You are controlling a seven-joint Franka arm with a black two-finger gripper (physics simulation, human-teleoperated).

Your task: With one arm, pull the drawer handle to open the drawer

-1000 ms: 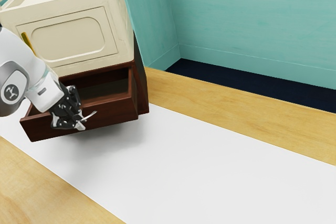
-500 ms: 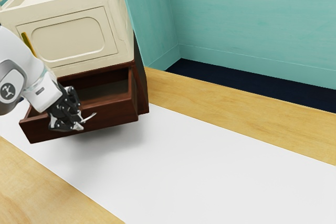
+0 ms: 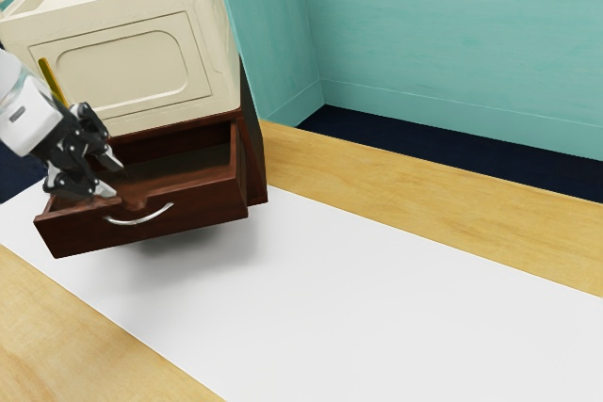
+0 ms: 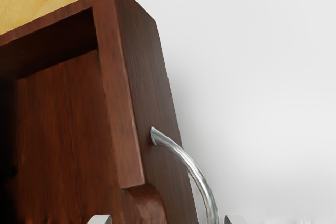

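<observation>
My gripper (image 3: 109, 179) is open above the drawer's front edge, up and to the exterior view's left of the handle, with a clear gap between its two fingertips. The dark wooden drawer (image 3: 203, 204) stands pulled out of its cabinet, its inside visible. On its front the curved silver handle (image 3: 141, 219) is free of the fingers. In the wrist view, the fingertips of the gripper (image 4: 167, 219) peek in at the lower edge, near the handle (image 4: 195, 170) and the notched top edge of the drawer (image 4: 118, 103).
A cream box (image 3: 127, 68) with raised handles rests on the dark cabinet (image 3: 252, 143). A yellow strip (image 3: 51, 78) stands by the box's front. White surface (image 3: 358, 298) lies before the drawer, with wooden floor (image 3: 415, 190) alongside and teal walls (image 3: 452, 35) behind.
My gripper has come off the handle, opened, and moved up and back toward the exterior view's left. The drawer came out very slightly between the earlier frames and now stays pulled out.
</observation>
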